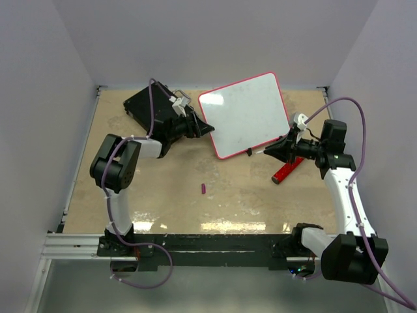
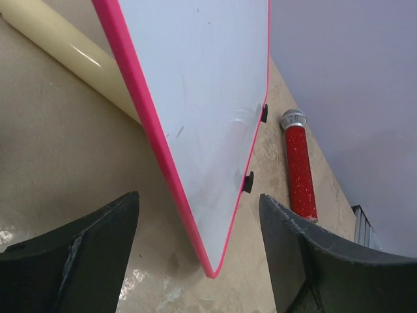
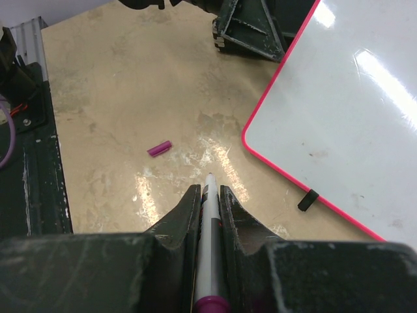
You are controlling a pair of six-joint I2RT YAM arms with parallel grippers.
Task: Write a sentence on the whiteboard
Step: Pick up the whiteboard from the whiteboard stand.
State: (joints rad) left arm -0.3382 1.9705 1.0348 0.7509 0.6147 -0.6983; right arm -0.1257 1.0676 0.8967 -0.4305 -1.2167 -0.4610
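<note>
The whiteboard [image 1: 244, 114] lies tilted at the back middle of the table, glossy white with a pink rim. Its face is blank and no sentence shows on it. My left gripper [image 1: 206, 128] is at the board's left side. In the left wrist view its jaws [image 2: 199, 197] are open, with the board's [image 2: 202, 98] near corner between them, touching neither finger. My right gripper [image 1: 272, 149] is off the board's near edge, shut on a white marker [image 3: 210, 195] with a purple end. The marker's tip points over bare table, short of the board [image 3: 345, 111].
The purple marker cap [image 1: 203, 188] lies loose on the table in front of the board. A red glitter stick with a silver end [image 1: 287, 171] lies under my right gripper. The black hard case [image 1: 144, 105] sits at the back left. Grey walls close in three sides.
</note>
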